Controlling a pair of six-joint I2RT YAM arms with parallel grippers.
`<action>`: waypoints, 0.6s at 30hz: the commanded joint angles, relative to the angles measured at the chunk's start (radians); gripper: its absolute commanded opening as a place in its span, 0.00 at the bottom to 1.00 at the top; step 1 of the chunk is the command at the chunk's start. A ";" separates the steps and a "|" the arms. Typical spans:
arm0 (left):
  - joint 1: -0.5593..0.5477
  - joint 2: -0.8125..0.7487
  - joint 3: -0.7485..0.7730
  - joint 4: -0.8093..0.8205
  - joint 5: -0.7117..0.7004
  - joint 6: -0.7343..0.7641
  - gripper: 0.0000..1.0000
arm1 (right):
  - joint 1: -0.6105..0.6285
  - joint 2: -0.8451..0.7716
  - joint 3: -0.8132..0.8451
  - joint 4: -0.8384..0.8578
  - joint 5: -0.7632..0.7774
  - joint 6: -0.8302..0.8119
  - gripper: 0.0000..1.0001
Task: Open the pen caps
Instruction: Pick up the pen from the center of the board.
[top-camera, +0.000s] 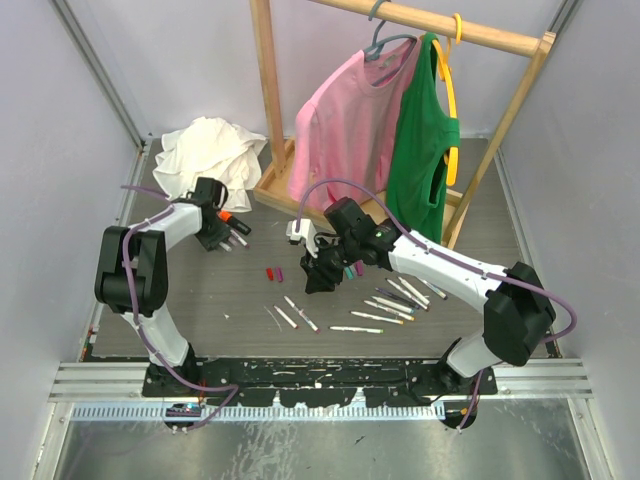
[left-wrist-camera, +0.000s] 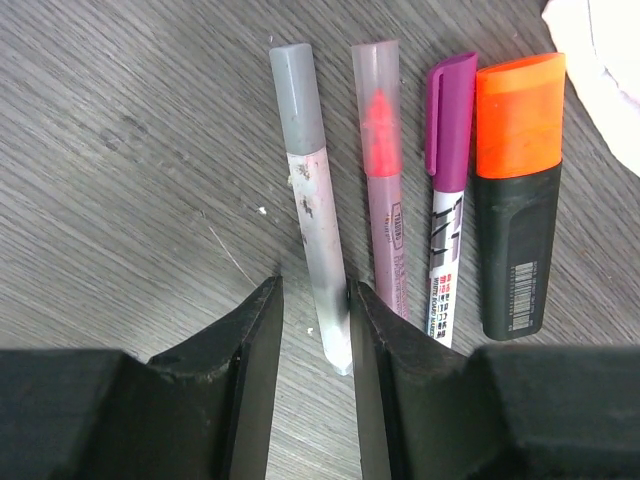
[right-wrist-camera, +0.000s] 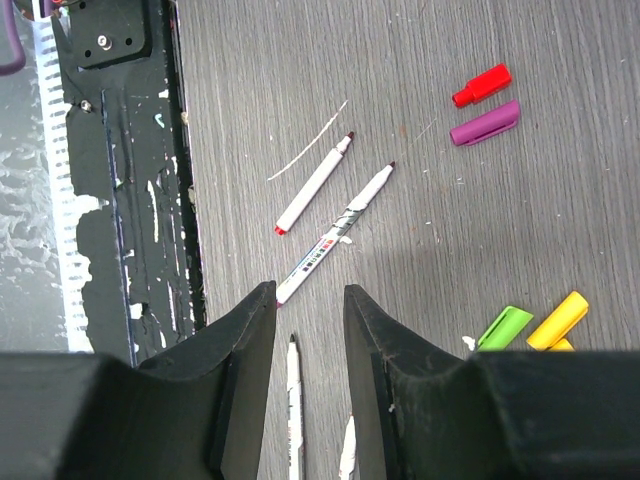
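Four capped pens lie upper left in the top view, right at the left gripper, so that arm is clearly nearer. The right gripper hangs mid-frame. Left wrist: jaws apart, straddling the grey-capped pen, its long axis running straight up-frame, cap at the far end. Right wrist: jaws parted and empty, loose caps upper right.

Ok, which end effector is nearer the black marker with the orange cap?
Left. The left end effector straddles the grey pen in the same row as the black marker. The right end effector hangs over uncapped pens, well away.
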 joint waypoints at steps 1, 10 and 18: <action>0.006 -0.012 -0.008 -0.010 -0.027 0.021 0.34 | -0.004 -0.010 0.031 0.008 -0.028 -0.014 0.39; 0.022 -0.001 -0.044 -0.001 -0.015 0.012 0.34 | -0.005 -0.012 0.032 0.008 -0.033 -0.015 0.39; 0.032 -0.027 -0.082 0.014 -0.012 0.014 0.15 | -0.005 -0.012 0.033 0.007 -0.036 -0.013 0.39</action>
